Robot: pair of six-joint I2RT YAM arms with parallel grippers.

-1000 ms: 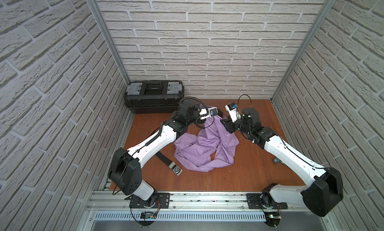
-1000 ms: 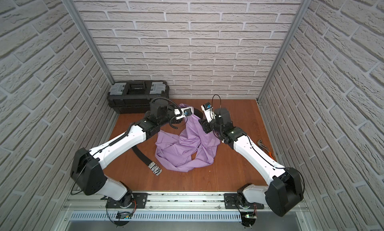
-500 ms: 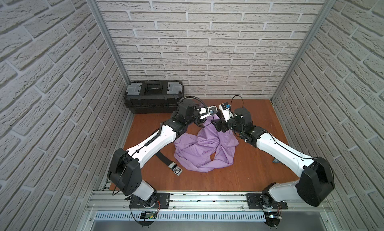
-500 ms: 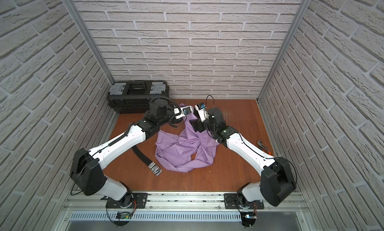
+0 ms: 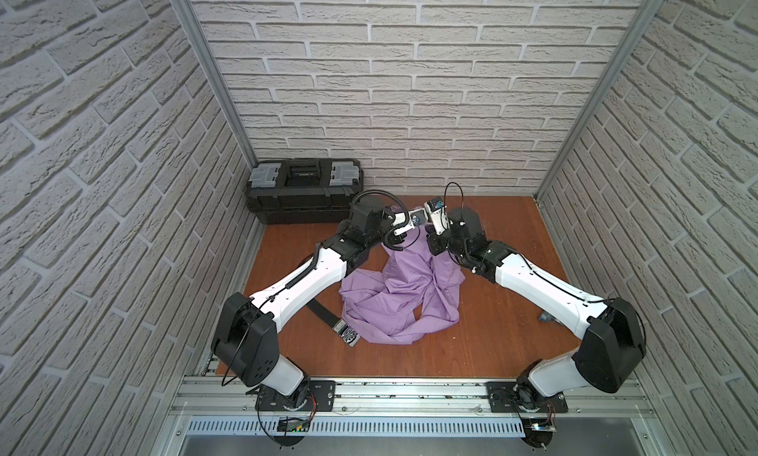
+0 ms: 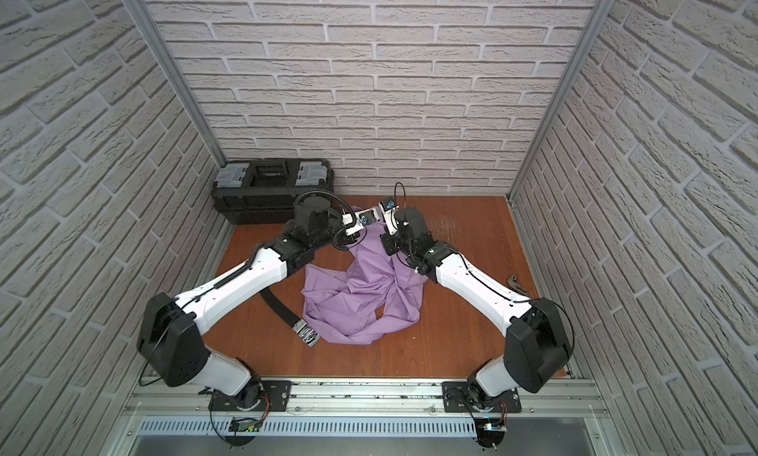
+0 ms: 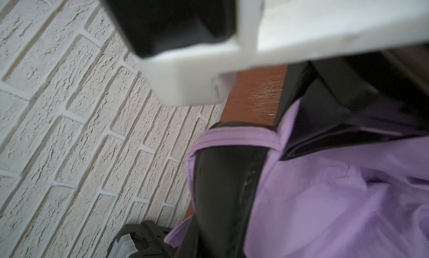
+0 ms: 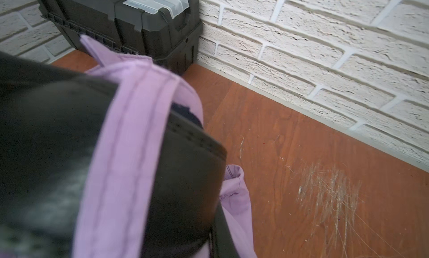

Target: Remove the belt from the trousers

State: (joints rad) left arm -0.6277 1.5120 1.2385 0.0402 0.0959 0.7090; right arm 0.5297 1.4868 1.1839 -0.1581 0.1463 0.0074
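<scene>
Seems midway in drawing out the belt (image 8: 185, 175): buckle end (image 5: 348, 336) on the desk (image 5: 492, 331) beside the heaped trousers (image 5: 402, 298), tip inside a lifted loop (image 8: 130, 129). Clenched near it with the right gripper (image 5: 430, 240); of the left gripper (image 5: 394, 241), cannot tell. Next, probably: slide tip free, holding cloth back.

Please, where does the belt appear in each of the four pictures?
In a top view: belt on the floor beside the trousers.
In a top view: belt at the same place.
Left wrist: belt under a belt loop.
Right wrist: belt under a belt loop.
Shared landmark: toolbox.
</scene>
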